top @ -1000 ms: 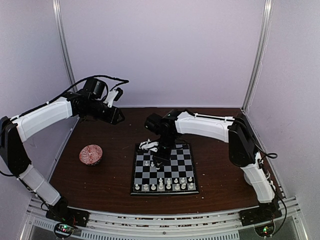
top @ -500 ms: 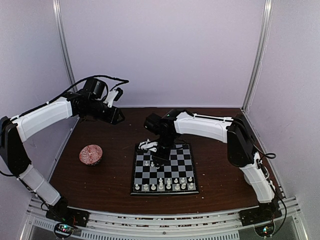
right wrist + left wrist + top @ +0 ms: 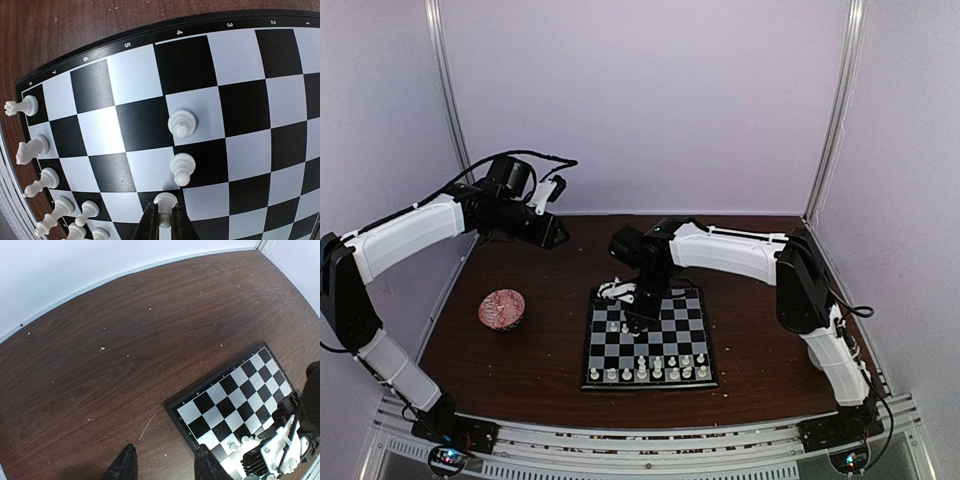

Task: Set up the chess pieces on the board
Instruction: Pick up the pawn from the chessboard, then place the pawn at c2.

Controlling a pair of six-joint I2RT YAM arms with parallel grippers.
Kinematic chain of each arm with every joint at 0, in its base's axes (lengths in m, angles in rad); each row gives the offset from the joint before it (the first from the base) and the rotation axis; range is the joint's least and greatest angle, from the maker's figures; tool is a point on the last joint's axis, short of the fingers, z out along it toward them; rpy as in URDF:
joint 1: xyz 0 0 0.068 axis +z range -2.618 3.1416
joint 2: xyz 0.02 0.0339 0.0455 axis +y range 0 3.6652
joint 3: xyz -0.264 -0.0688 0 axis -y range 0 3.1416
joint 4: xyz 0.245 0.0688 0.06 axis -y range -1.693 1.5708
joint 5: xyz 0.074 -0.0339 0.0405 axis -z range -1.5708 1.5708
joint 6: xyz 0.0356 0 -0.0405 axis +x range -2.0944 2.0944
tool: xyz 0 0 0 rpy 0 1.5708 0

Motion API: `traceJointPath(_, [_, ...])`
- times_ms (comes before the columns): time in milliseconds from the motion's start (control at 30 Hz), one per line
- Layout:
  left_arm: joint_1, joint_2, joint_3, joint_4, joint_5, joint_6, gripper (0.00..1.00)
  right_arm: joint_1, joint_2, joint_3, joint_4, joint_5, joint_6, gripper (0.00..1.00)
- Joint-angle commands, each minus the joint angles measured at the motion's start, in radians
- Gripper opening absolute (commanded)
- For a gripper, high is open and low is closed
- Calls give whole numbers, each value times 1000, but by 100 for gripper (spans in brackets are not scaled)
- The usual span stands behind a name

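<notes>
Grip: my right end effector pinching small cream plastic pawn; lift straight, avoid neighbouring pawn just beside.

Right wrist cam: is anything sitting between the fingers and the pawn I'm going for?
Nothing visible. The right gripper has its fingers against both sides of the pawn, with no other piece between them. Just beyond it, two other pawns stand on their own squares of the board, apart from the fingers.
</notes>
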Motion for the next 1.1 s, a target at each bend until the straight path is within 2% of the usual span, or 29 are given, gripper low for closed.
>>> traceJointPath(0, [-1,-22,16,15,13,12,40,27,-95,-28,-5,-31,0,9])
traceJointPath(500, [-1,-22,16,16,15,12,40,128,-111,-96,-9,-39,-25,9])
traceJointPath(1067, [0,-25,15,15,13,13,40,136,-75,-100,-4,-30,-29,11])
